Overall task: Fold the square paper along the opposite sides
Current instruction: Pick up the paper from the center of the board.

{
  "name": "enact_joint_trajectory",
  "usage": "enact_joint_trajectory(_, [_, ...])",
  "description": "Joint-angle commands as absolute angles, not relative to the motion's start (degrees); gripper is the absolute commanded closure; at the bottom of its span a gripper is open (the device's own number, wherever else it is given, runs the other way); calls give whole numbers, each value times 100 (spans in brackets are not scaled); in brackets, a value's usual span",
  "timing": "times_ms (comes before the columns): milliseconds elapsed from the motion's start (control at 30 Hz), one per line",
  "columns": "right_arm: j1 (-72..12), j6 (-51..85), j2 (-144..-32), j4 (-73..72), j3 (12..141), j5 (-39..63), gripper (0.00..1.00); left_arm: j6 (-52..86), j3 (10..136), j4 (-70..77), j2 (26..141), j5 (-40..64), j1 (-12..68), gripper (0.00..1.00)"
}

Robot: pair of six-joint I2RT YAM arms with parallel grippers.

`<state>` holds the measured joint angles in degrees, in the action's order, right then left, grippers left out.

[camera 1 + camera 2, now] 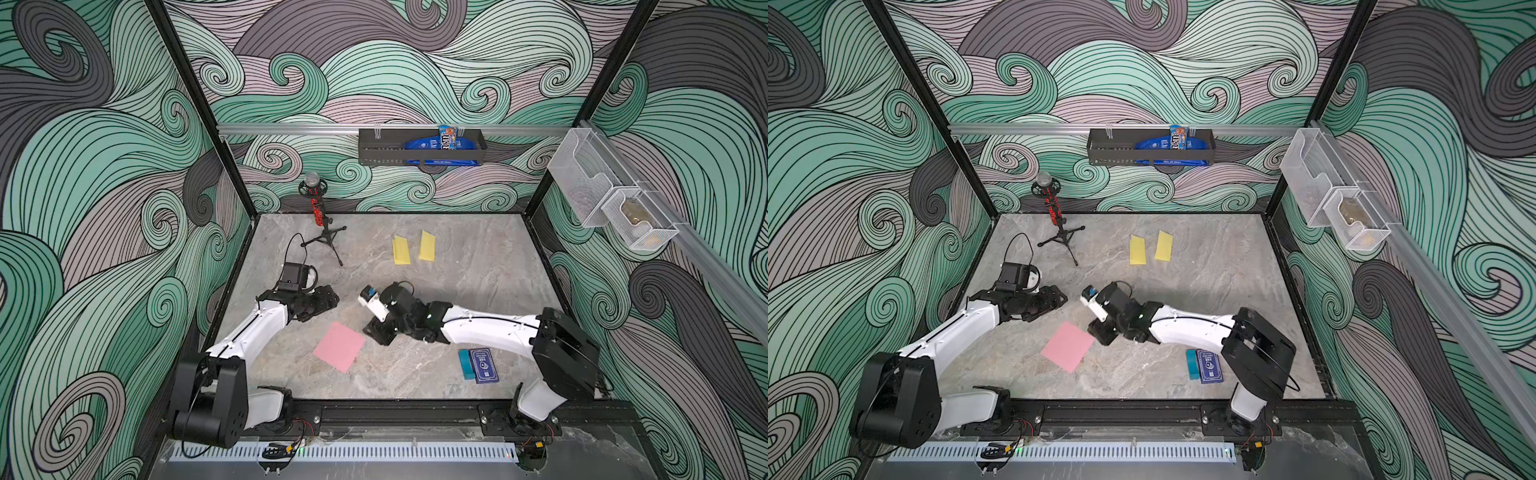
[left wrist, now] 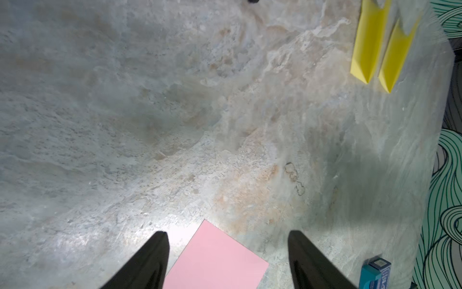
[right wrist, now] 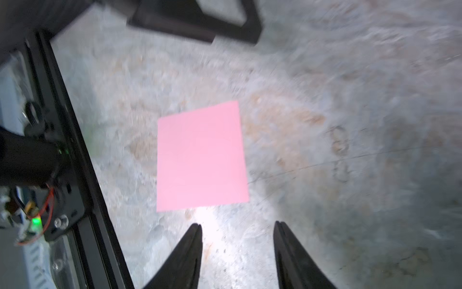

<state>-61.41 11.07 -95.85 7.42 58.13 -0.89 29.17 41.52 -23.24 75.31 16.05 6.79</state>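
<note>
Your pink square paper (image 1: 340, 346) lies flat and unfolded near the counter's (image 1: 457, 291) front edge. The left hand (image 2: 227, 234) and right hand (image 3: 238, 224) hover beside it, both spread open and empty. A shallow pinch could skid the thin sheet or crease it crooked. Farther back lie two folded yellow papers (image 1: 401, 249).

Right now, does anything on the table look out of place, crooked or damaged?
Nothing is spilled or damaged. The pink paper lies flat but turned corner-on to the edges of the table, and the two folded yellow papers at the back sit slightly splayed rather than parallel.
</note>
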Motion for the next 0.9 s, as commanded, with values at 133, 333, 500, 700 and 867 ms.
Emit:
enact_joint_trajectory(133, [-7205, 620, -10375, 369, 6273, -1739, 35, 3067, 4205, -2441, 7965, 1930, 421, 22])
enact_joint_trajectory(333, [-7479, 133, -10921, 352, 6581, -1985, 31, 3009, 4181, -2359, 8112, 2164, 145, 22])
enact_joint_trajectory(500, [-7481, -34, -11165, 362, 6680, -1852, 29, 2882, 4175, -2291, 8334, 2505, -11, 30])
enact_joint_trajectory(700, [-7408, -175, -11355, 384, 6548, -1871, 28, 2852, 4160, -2270, 8441, 2590, -20, 30])
enact_joint_trajectory(867, [-7127, -265, -11210, 328, 6199, -1974, 29, 2833, 4188, -2343, 8483, 2627, -25, 30])
